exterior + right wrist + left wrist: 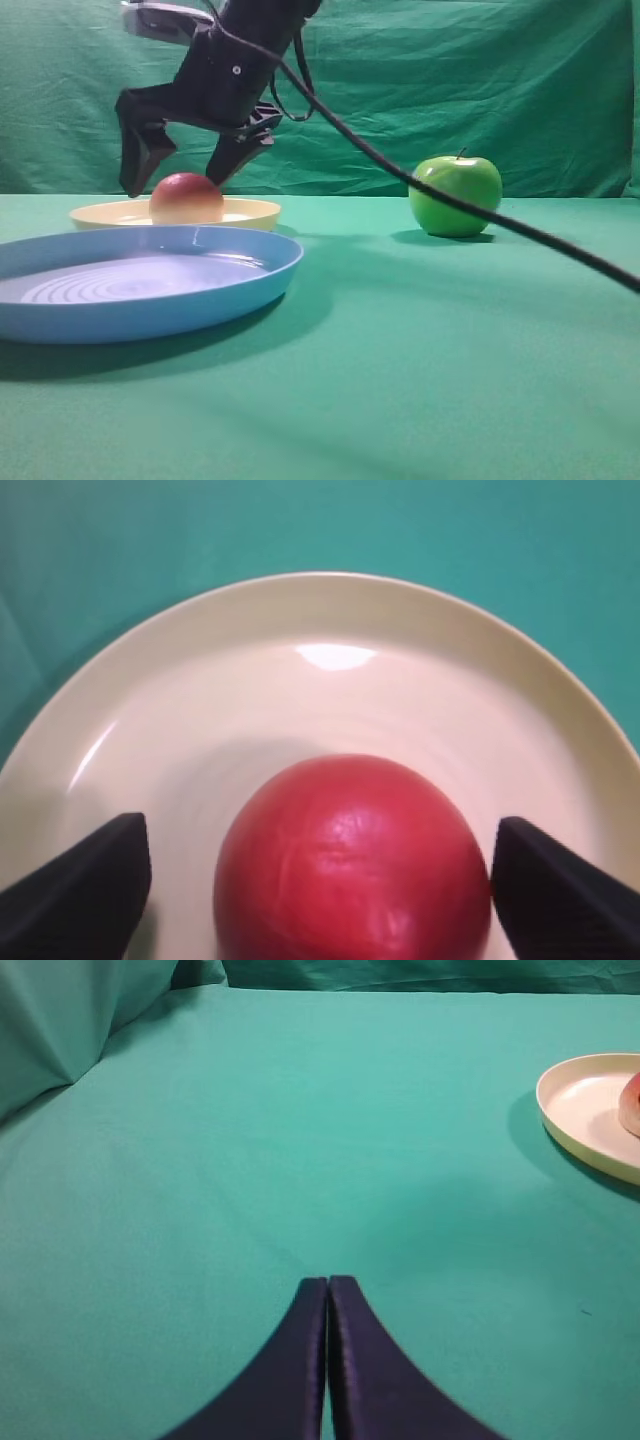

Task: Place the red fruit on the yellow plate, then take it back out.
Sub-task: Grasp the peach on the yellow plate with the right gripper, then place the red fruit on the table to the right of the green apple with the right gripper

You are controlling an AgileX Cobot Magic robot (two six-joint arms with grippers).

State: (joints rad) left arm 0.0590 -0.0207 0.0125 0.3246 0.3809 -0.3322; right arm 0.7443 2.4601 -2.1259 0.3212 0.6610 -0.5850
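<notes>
Clearly, the right end effector point(180, 180) hangs over the yellow plate point(250, 212), its two dark fingers point(140, 150) spread wide to either side of the red fruit point(186, 198). The fruit sits on the plate directly below and between the fingertips. In the right wrist view a gap of cream plate shows between the left finger point(80, 890) and the red fruit point(350, 865), while the right finger stands just beside the fruit's edge; whether it touches there cannot be told. That view also shows the yellow plate point(330, 620) from above, with the fruit resting toward the near side of it, something the exterior view, taken low and from the side, does not give.

The exterior view alone shows what lies farther off: a large blue plate point(200, 290) in front of the yellow one, nearer the camera than the end effector, and a green apple point(456, 195) well off to its right on the green bench point(450, 350). A black cable point(450, 200) runs from the arm across the apple.

The left end effector point(328, 1285) appears only in the left wrist view, fingers pressed together over bare green cloth. Well ahead and to its right lies the yellow plate point(580, 1110), with a sliver of the red fruit point(632, 1105) at the frame's edge.
</notes>
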